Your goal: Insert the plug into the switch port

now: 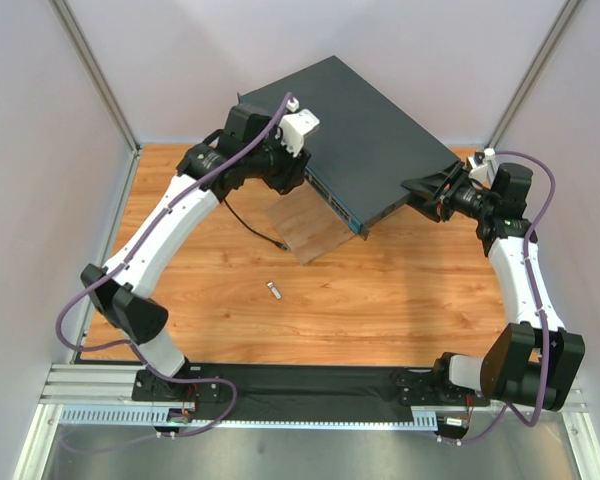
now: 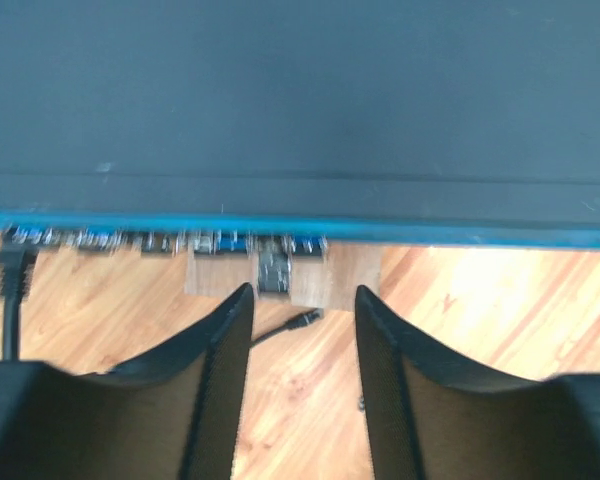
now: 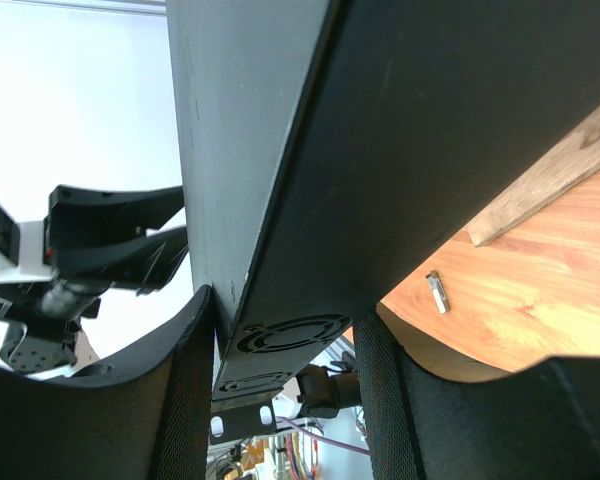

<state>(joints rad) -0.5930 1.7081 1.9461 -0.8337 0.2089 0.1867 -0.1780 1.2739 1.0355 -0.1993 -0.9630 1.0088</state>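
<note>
The switch (image 1: 365, 140) is a flat dark grey box with a teal front edge (image 2: 300, 228) and a row of small ports. It lies tilted over a pale wooden board (image 1: 310, 232). A small dark and silver plug (image 2: 271, 272) sticks out of one port, just ahead of my left gripper (image 2: 300, 300), which is open and empty at the switch's front edge (image 1: 292, 172). My right gripper (image 3: 285, 320) is shut on the switch's right end (image 1: 427, 190), one finger on each face. A small silver connector (image 1: 274, 290) lies loose on the table.
A black cable (image 1: 248, 222) runs from the switch's left end over the table to a loose end (image 2: 305, 320) near the board. Another black plug (image 2: 15, 272) sits in a port at far left. Walls close in on the left, back and right sides.
</note>
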